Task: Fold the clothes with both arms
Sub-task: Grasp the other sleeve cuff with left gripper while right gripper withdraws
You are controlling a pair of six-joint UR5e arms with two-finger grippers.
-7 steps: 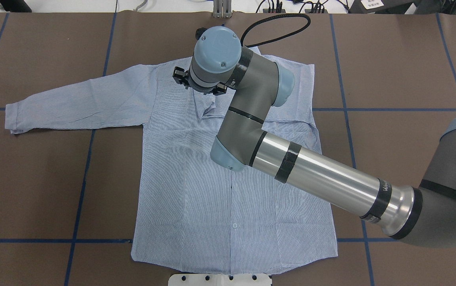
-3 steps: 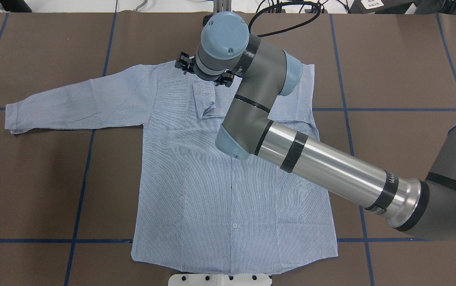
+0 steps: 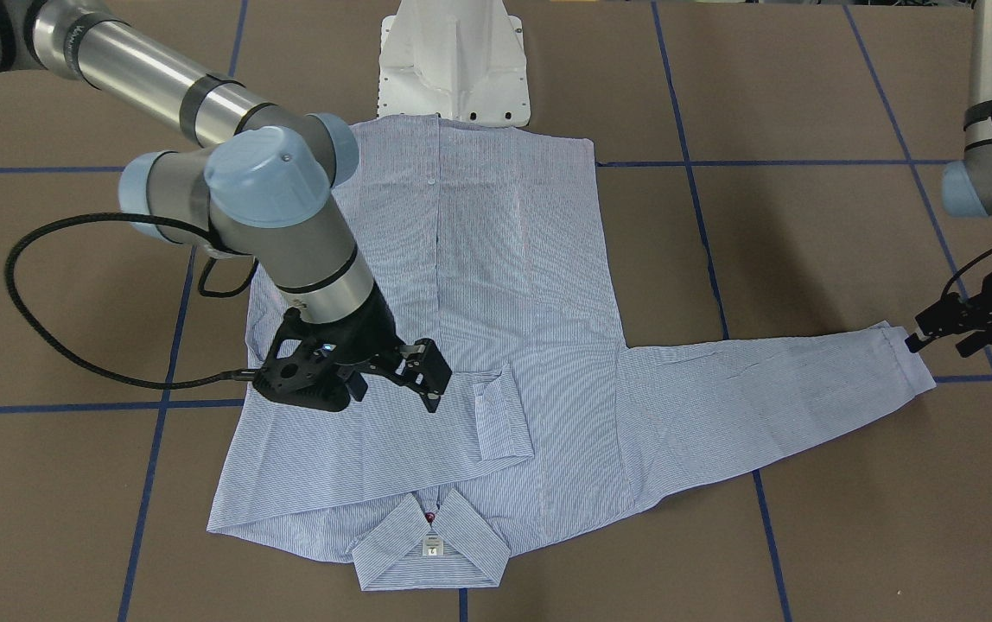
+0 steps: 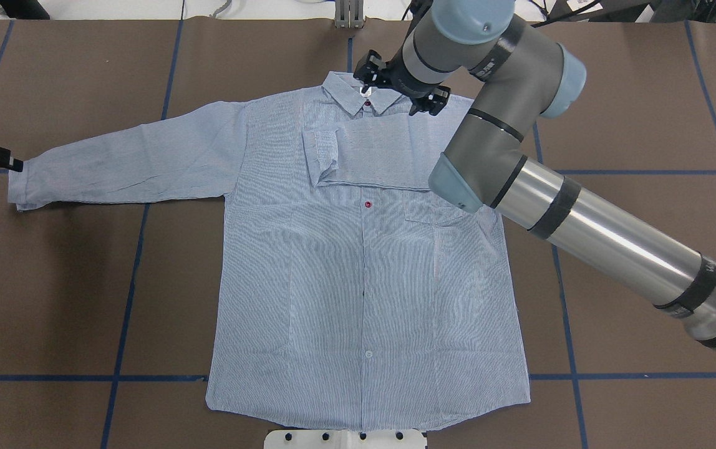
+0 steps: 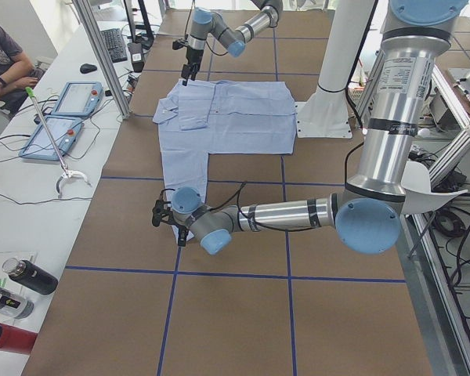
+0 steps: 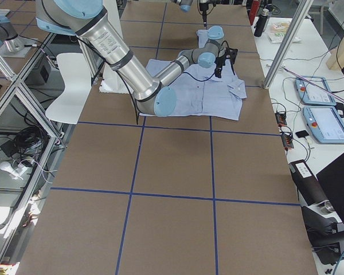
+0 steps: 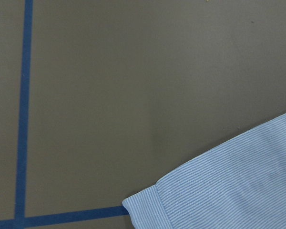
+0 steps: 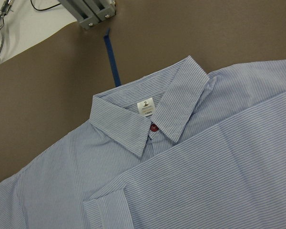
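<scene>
Left gripper (image 3: 941,339), fingers spread, empty, hangs at the cuff (image 3: 909,361): a shallow pinch could slip. Right gripper (image 3: 422,389) holds nothing; its fingers are spread wide.

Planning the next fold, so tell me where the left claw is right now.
In the overhead view the left claw is at the far left edge, just beside the cuff of the shirt's outstretched sleeve.

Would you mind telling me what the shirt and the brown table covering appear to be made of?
Shirt: thin woven cloth, probably cotton, matte. It shows fine blue-white stripes and soft creases, and it lies limp and flat.
Table covering: a matte brown sheet, perhaps paper or card. The right wrist view shows its edge over a white surface.
</scene>
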